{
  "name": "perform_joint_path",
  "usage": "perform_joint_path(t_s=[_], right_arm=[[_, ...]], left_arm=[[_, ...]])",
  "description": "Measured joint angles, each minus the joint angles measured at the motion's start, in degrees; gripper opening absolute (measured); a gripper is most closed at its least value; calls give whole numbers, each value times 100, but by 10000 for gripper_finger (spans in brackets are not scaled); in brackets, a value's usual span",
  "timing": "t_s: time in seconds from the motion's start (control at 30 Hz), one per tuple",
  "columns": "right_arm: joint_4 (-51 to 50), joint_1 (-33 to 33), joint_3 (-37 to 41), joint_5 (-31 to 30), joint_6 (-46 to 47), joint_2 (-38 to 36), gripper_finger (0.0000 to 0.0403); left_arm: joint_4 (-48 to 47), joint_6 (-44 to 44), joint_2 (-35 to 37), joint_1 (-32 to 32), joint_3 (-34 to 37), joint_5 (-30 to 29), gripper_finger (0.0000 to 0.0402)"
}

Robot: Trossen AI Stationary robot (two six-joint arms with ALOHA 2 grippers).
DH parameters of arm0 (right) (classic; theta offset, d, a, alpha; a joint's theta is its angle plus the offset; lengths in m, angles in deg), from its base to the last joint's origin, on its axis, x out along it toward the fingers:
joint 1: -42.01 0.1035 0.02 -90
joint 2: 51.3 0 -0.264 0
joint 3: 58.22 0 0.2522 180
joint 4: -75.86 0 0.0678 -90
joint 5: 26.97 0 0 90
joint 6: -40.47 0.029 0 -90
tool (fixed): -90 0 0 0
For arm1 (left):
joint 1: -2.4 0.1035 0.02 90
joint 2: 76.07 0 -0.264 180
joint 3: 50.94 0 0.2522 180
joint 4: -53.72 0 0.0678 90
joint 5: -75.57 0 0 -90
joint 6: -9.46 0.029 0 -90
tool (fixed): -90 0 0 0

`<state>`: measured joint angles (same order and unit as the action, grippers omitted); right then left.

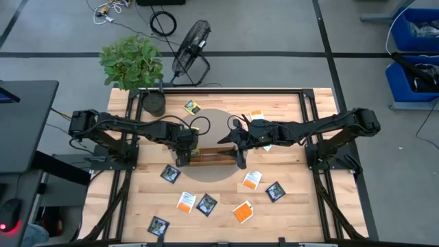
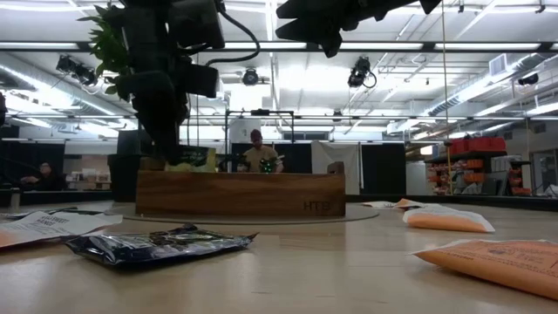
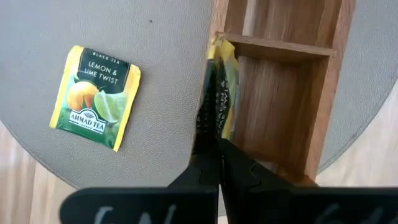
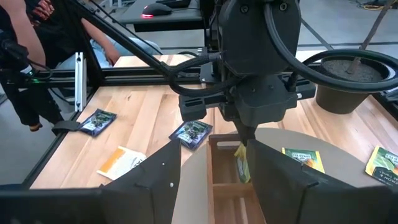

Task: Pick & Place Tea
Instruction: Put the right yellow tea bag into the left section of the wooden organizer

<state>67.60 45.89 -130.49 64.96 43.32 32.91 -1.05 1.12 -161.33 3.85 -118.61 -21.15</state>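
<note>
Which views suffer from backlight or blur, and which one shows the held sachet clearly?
Low view: bright ceiling lights leave the wooden tray dim and the near dark sachet soft. Left wrist view: even light, the yellow-green sachet in the left gripper sharp.

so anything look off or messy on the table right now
Nothing damaged or spilled. Tea sachets lie scattered at odd angles over the table, waiting to be sorted. The left gripper holds a yellow-green sachet edge-on over the wooden tray; the right gripper waits open nearby.
</note>
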Motion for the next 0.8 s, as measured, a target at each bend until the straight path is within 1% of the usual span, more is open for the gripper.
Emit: perform_joint_path(t_s=[0.43, 0.53, 0.8], right_arm=[[0, 0, 0, 0, 2, 0, 191], [-2, 0, 0, 0, 2, 0, 191], [-4, 0, 0, 0, 4, 0, 191]], left_arm=[[104, -4, 0, 0, -6, -2, 7], [162, -4, 0, 0, -15, -4, 24], [163, -26, 0, 0, -15, -4, 83]])
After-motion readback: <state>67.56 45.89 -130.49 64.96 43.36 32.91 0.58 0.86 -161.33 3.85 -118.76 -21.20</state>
